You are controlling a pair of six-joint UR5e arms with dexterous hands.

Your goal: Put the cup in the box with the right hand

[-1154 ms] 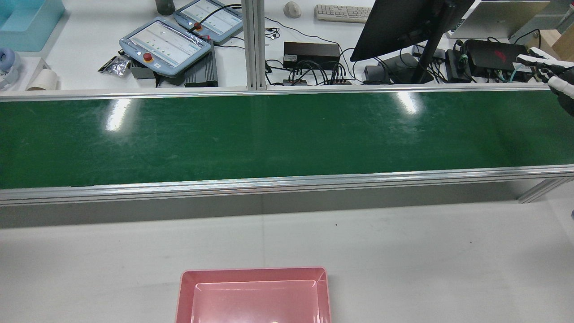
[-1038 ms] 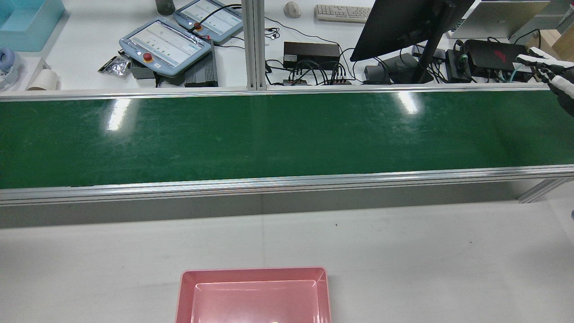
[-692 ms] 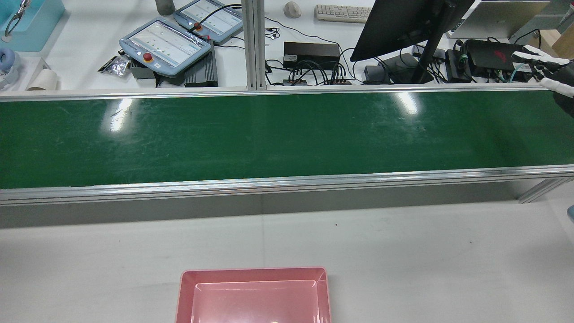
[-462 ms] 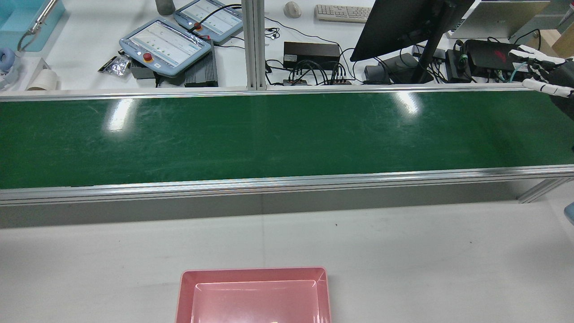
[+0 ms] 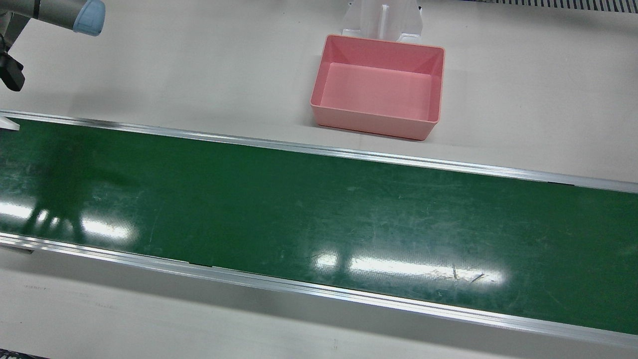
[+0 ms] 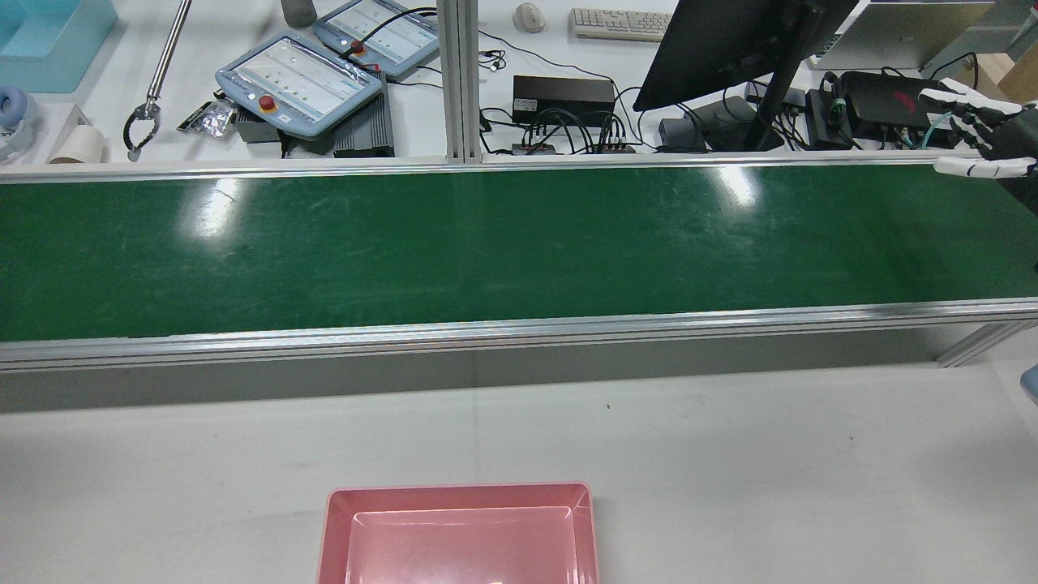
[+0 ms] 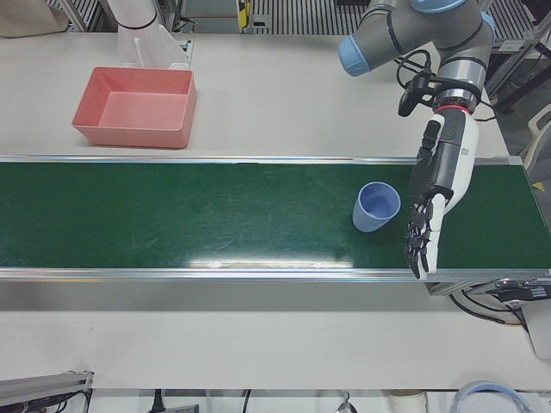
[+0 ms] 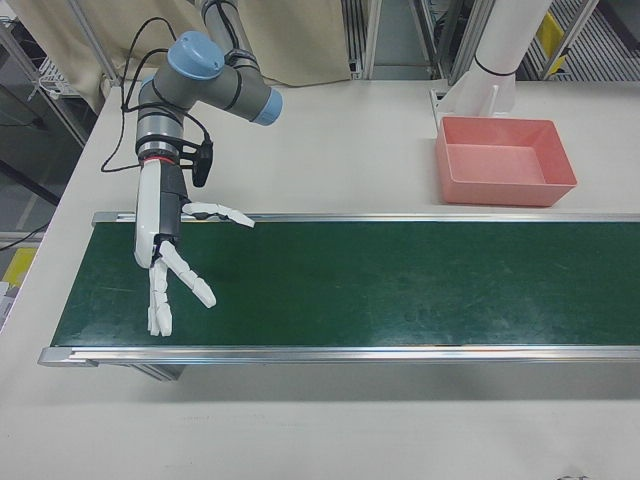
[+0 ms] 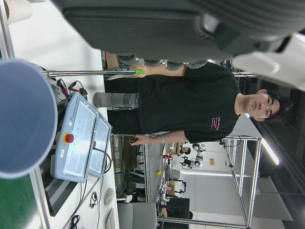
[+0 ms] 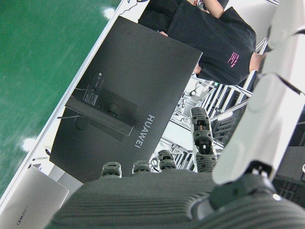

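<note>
Pale blue plastic cup stands upright, mouth up, on the green conveyor belt, toward the belt's end on the robot's left side. Nothing visible inside it. In the left hand view its rim fills the view's left edge, close to the camera.

Pink rectangular plastic box sits on the white bench on the robot's side of the belt, near the middle of the bench's length, against the white pedestal. Empty. Well apart from the cup.

Left hand, black and white, hangs from its arm just beside the cup, on the side nearer the belt's end; pointing down toward the operators' rail. Fingers extended, slightly apart, holding nothing; not touching the cup as far as the left-front view shows.

Right hand, white, is over the opposite end of the belt, pointing across it toward the operators' rail. Fingers spread wide, one splayed sideways along the robot-side rail. Holds nothing. In the rear view its fingers and part of its palm show at the right edge.

A long reacher tool shows above the operators' desk, beyond the belt's operator-side rail, toward the left.
</note>
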